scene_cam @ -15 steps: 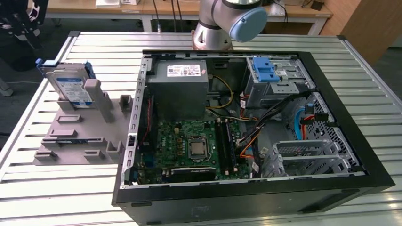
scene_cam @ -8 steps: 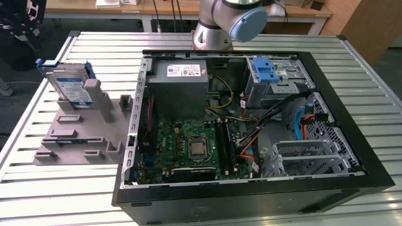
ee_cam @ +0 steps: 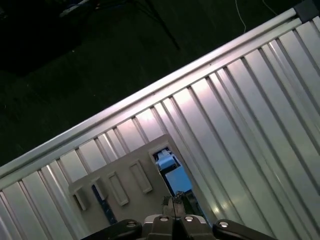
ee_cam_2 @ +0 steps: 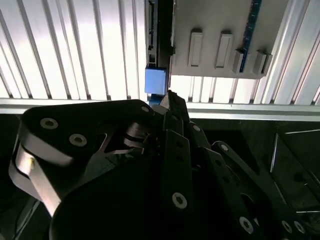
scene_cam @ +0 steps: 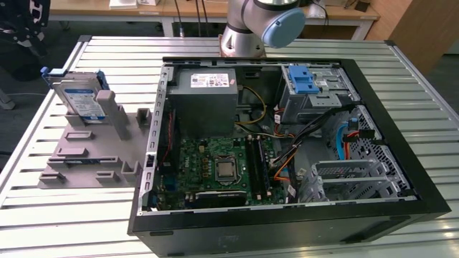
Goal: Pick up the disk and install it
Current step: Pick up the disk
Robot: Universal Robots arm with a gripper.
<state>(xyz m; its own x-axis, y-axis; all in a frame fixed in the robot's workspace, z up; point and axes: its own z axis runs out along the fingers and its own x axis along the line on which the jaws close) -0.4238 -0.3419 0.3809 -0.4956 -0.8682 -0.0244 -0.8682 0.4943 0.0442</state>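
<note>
Evidently at the opening of the job, the robot's black metal claw [ee_cam_2: 170, 97] hangs over the flat rectangular silver disk [scene_cam: 77, 95]. The disk stands on edge in its blue plastic bracket, in a slot of a pale grey moulded plastic rack [scene_cam: 93, 156]. In both wrist views the claw [ee_cam: 173, 201] looks pressed together at the tips, with nothing pinched between them. The disk [ee_cam: 166, 162] sits beneath and just ahead of those tips. Its blue corner comes close beside them in the second wrist view, though contact cannot be confirmed and the claw seems to be above it, not on it. The rack spreads out under the claw on the ribbed aluminium table [scene_cam: 57, 215], near the table's edge. Off to one side of the claw lies the black open-sided computer case [scene_cam: 287, 236], with a grey metal cage with a ridged blue plastic latch [scene_cam: 305, 80] inside it.

The step in hand appears to be the approach for the pick: the disk is not yet gripped and nothing is installed. Taking it would call for the claw to spread enough to straddle the thin upright edge. It would then have to line up with that edge and come down squarely, so the drive lifts out without catching the rack.
</note>
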